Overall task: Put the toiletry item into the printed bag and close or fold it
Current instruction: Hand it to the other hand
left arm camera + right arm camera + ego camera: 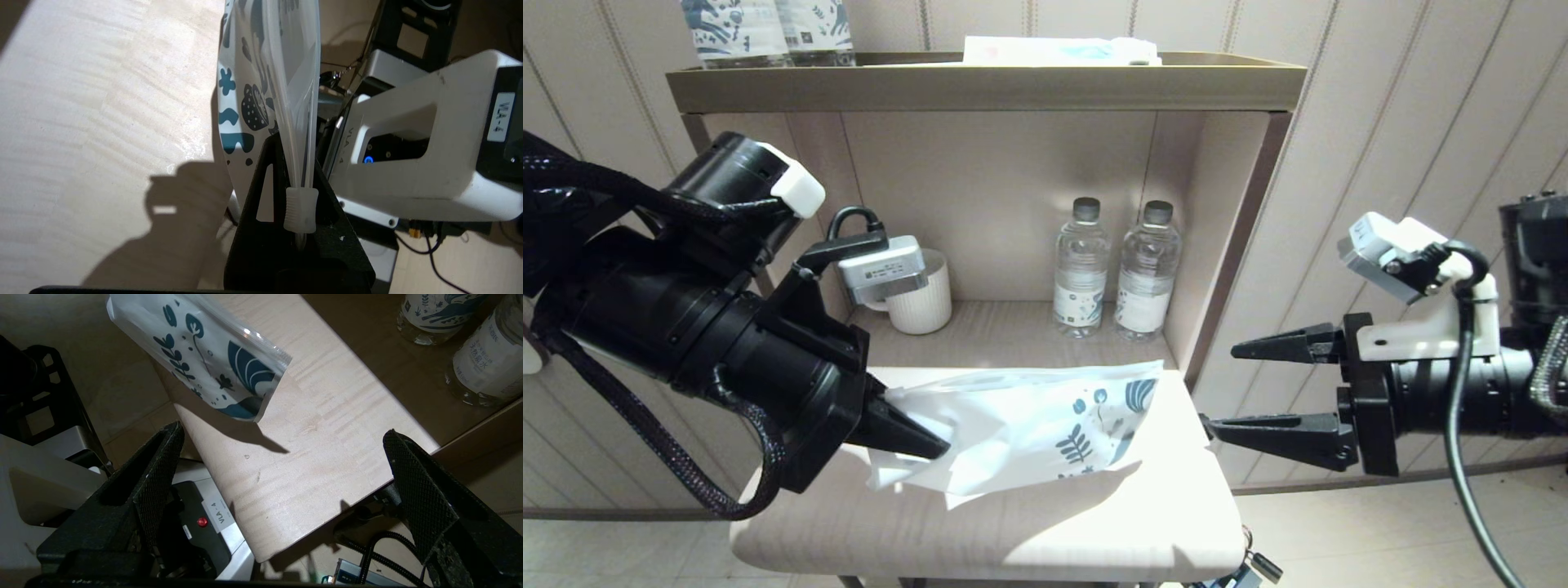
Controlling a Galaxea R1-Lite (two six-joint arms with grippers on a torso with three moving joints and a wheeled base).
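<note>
A pale wood-grain tabletop point(1029, 531) with rounded corners filled the near ground, brightly lit, and the floor beside it was pale tile. Above the tabletop the left gripper point(923, 445) was pinched on the strip edge of the printed bag point(1029, 425), its jaws pressed together just by the small translucent ribbed slider point(301, 208) on the bag's seal. The bag hung clear of the surface and cast a shadow beneath it, with its dark blue-teal leaf and flower print toward the robot's right. Whether the toiletry item lay inside could not be told. Off the table's right edge, the right gripper point(1225, 388) hovered level with its jaws spread wide and nothing between them, near the bag's printed end but apart from it. In the wrist views, the robot's base below the table bore white labels reading "VLA-4". Behind the table stood an open tan cabinet point(980, 86); on its inner shelf sat a ribbed white mug point(923, 298) and two clear water bottles point(1115, 273) with dark caps and white labels carrying blue prints and Chinese writing too small to read. On the cabinet's top stood two blue-printed bottles point(768, 28) and a pale flat packet point(1058, 51), before a wall of beige vertical panelling.
</note>
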